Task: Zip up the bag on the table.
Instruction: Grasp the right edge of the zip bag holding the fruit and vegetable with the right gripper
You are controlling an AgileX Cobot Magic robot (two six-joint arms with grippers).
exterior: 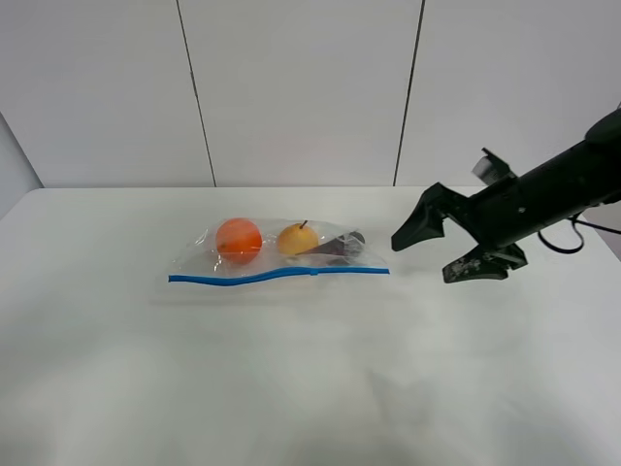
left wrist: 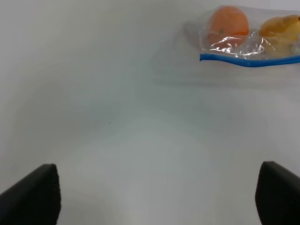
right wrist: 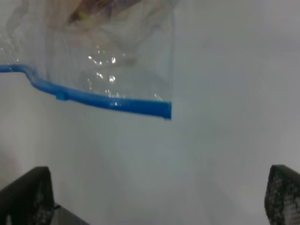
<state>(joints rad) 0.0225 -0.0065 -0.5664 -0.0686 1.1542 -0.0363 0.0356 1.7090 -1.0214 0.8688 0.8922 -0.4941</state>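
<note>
The bag (exterior: 281,254) lies flat on the table (exterior: 291,388) at its middle, with the blue zipper strip (exterior: 277,275) along its near edge. An orange fruit (exterior: 239,239), a yellow one (exterior: 299,238) and a dark purple piece (exterior: 340,245) show through the clear plastic. My right gripper (exterior: 420,260) is open and empty, just right of the bag's right end and apart from it. In the right wrist view the strip's end (right wrist: 166,110) lies ahead of the open right gripper (right wrist: 154,199). My left gripper (left wrist: 154,197) is open and empty over bare table, with the bag (left wrist: 243,42) far ahead.
A small bump (right wrist: 61,96) sits on the zipper strip some way in from its right end. White wall panels (exterior: 301,87) stand behind the table. The left arm is outside the exterior high view.
</note>
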